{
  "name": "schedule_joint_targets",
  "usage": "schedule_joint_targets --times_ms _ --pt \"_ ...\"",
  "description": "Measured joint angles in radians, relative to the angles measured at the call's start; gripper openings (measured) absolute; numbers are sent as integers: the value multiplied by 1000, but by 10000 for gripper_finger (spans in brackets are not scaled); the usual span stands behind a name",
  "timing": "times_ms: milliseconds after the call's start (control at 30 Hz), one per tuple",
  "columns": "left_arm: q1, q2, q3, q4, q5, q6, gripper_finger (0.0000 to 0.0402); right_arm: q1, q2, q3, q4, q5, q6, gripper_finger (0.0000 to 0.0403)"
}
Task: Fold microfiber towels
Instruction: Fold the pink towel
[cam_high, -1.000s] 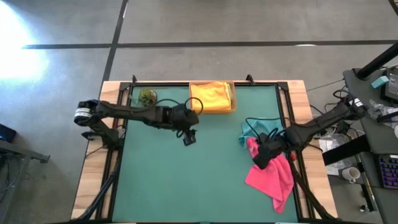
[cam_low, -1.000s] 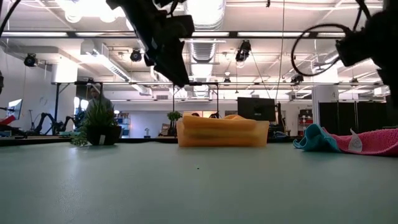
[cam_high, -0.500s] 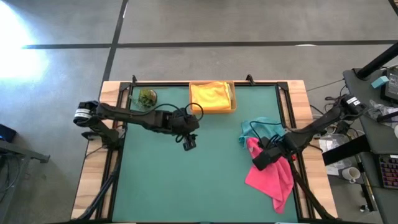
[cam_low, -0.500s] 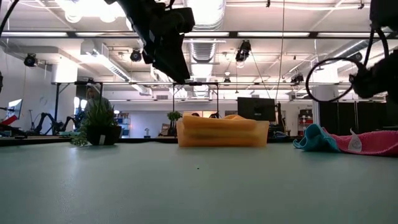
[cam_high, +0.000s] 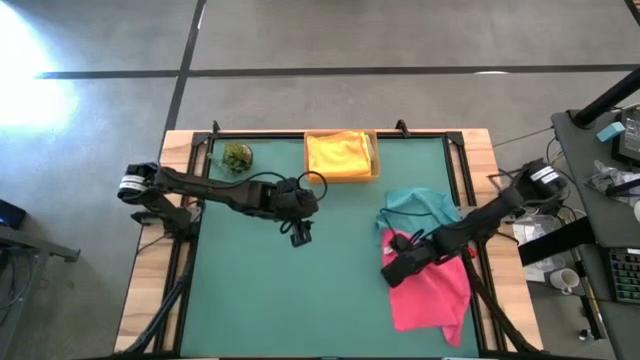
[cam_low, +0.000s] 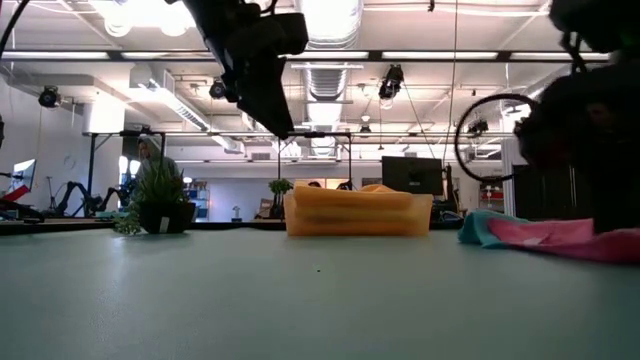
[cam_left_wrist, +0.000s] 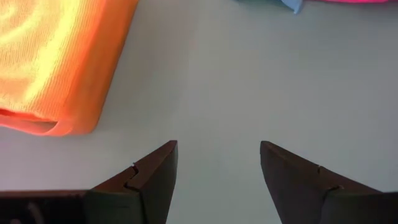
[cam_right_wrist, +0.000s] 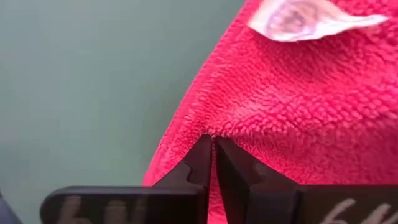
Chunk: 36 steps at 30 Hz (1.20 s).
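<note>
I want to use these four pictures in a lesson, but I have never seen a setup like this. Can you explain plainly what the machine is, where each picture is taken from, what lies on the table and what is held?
Two dark robot arms work at a green table. One picture looks straight down, one looks level across the tabletop, and one comes from each arm's wrist. On the table lie a pink towel, a teal towel, a tray of yellow and orange towels and a small potted plant. The right tool is shut on the pink towel's edge. The left tool hovers open, holding nothing.
</note>
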Motion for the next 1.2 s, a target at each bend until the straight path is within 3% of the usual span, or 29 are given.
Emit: schedule_joint_targets --times_ms 433,867,1000,1200 --pt "-60 -35 -24 -326 -28 49 212 -139 371 385 2 8 -138 18" --pt "-190 -387 -276 -344 -86 -3 212 -272 673 836 -60 6 -313 18" --pt "-190 -495 -337 -342 -90 -6 212 -281 701 954 -106 48 -368 18" --pt "-190 -597 -384 -327 -90 -5 212 -281 664 1029 -367 176 -386 18"
